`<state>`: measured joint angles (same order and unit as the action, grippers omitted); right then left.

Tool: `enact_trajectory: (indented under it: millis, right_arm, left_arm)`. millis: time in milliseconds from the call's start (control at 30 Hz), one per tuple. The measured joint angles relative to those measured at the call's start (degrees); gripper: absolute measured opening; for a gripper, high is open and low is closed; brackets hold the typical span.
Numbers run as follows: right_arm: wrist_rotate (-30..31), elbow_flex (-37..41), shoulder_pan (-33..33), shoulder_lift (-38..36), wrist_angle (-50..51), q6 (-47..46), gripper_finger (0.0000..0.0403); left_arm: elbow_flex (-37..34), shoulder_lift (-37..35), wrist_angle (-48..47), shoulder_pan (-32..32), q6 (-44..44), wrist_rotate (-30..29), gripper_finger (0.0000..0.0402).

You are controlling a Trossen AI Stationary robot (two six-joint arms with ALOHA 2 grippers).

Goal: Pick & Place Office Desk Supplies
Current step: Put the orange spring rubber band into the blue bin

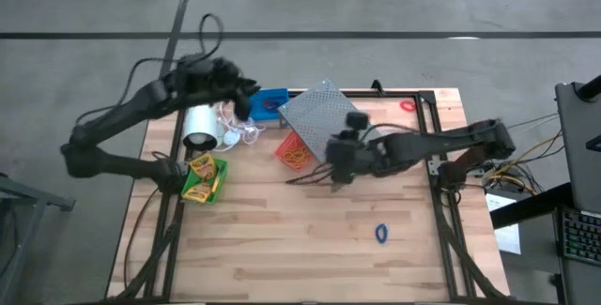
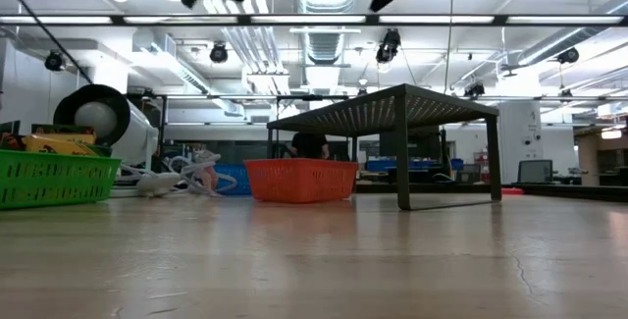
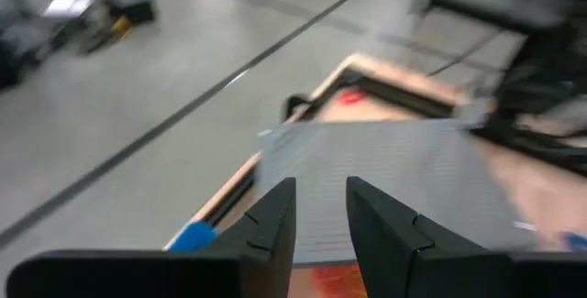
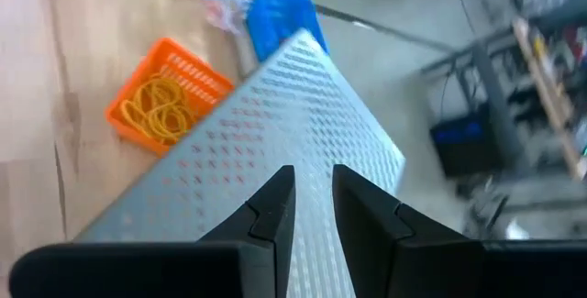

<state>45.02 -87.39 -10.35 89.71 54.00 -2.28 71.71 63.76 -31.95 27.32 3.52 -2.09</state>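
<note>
Risk: right tool, fingers narrowly apart and empty over the rack, may strike it descending; left tool likewise empty.

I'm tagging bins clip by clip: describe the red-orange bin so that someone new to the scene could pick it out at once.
Find the grey perforated metal rack at the table's far middle. The red-orange bin sits at the rack's near-left corner, partly under its edge. Unlike the blue bin by the rack's far-left corner and the green bin with crayon boxes at the left edge, it holds a tangle of yellow bands.
</note>
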Motion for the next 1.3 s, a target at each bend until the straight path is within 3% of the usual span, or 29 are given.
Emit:
enact_trajectory:
  millis: [167,333,700,867,1000,1167,1300]
  right_arm:
    - [0.06,0.14,0.68,-7.49,6.28,-10.27,0.0068]
    - [0.08,0.24,0.81,-12.92,7.76,-11.98,0.0068]
    - [0.05,0.63,0.87,-15.82,8.42,-19.23,0.0068]
    - [7.7,0.63,2.41,-15.82,11.32,-20.88,0.0068]
    - [6.56,0.63,6.55,-16.72,18.44,-31.27,0.0068]
    - [-1.67,0.63,15.71,-17.35,29.48,-47.61,0.0068]
    - [-5.73,0.7,23.89,-17.26,31.55,-49.28,0.0068]
  left_arm:
    - [-4.95,-7.75,2.9,-8.36,-0.1,0.11,0.0104]
    - [-11.96,-12.5,8.3,-14.24,-0.14,0.13,0.0104]
    - [-25.33,-16.14,10.37,-17.97,3.7,0.17,0.0104]
    - [-27.04,-16.05,15.42,-18.19,4.58,0.97,0.0104]
    - [-27.04,-16.14,22.07,-18.83,-0.21,5.68,0.0104]
    - [-27.04,-16.47,25.51,-20.07,-4.93,15.25,0.0104]
    - [-27.04,-16.43,25.53,-20.72,-4.91,17.21,0.0104]
